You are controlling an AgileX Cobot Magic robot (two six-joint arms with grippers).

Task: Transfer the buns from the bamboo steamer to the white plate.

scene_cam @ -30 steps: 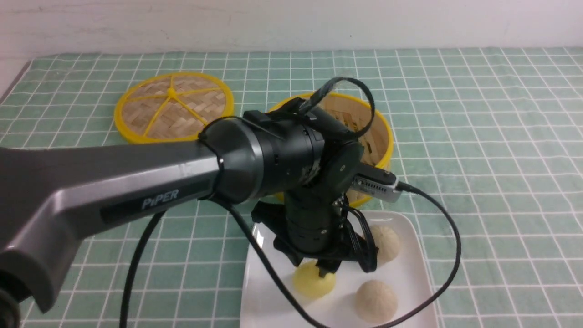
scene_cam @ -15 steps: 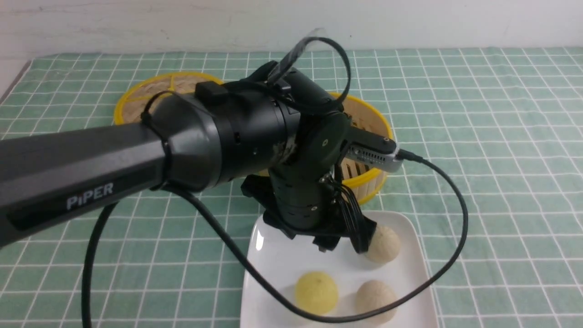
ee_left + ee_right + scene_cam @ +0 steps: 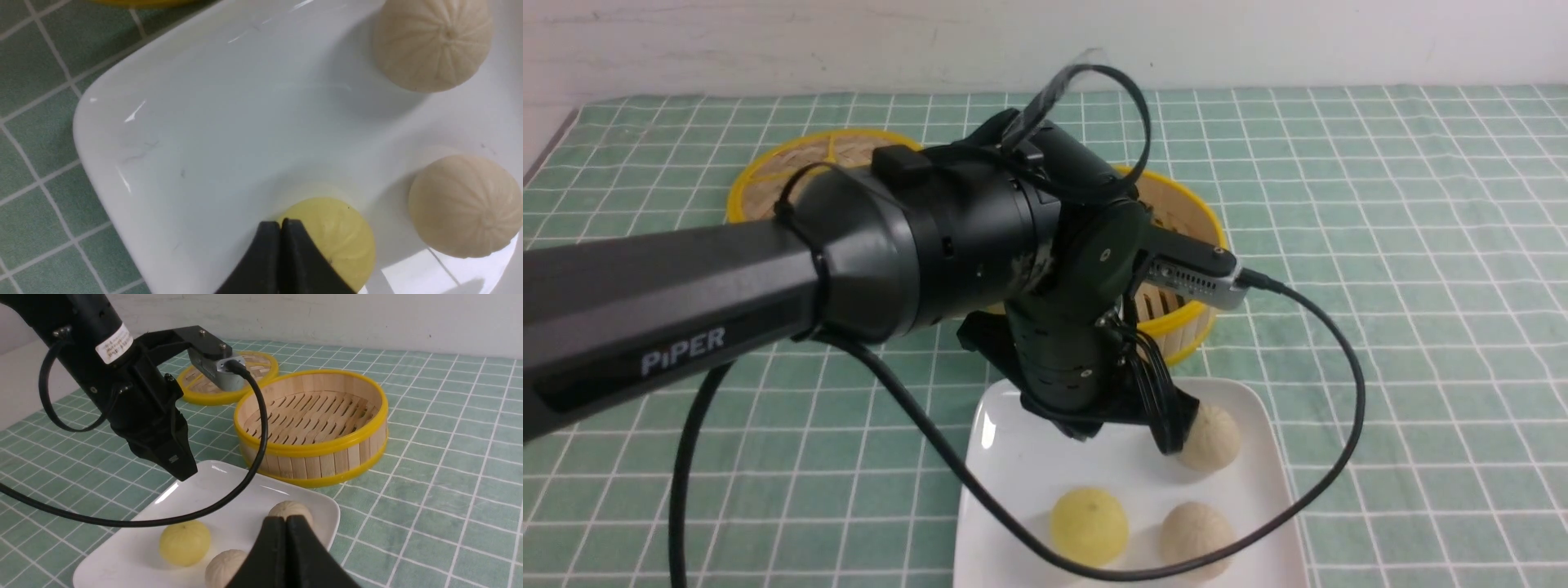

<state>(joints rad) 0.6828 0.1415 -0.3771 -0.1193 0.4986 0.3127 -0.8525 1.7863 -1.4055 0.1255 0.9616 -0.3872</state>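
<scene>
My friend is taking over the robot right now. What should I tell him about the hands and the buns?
Left hand: shut, empty, hovering over the white plate, just above the yellow bun.
Right hand: shut, empty, pointing toward the plate.
Buns: the yellow bun, far cream bun and near cream bun all sit on the plate, not touching each other.
Bamboo steamer: empty, behind the plate. Its lid lies flat on the cloth beside it.
Done: all three buns moved.
Left: nothing to carry; probably just pull the arms back.
</scene>
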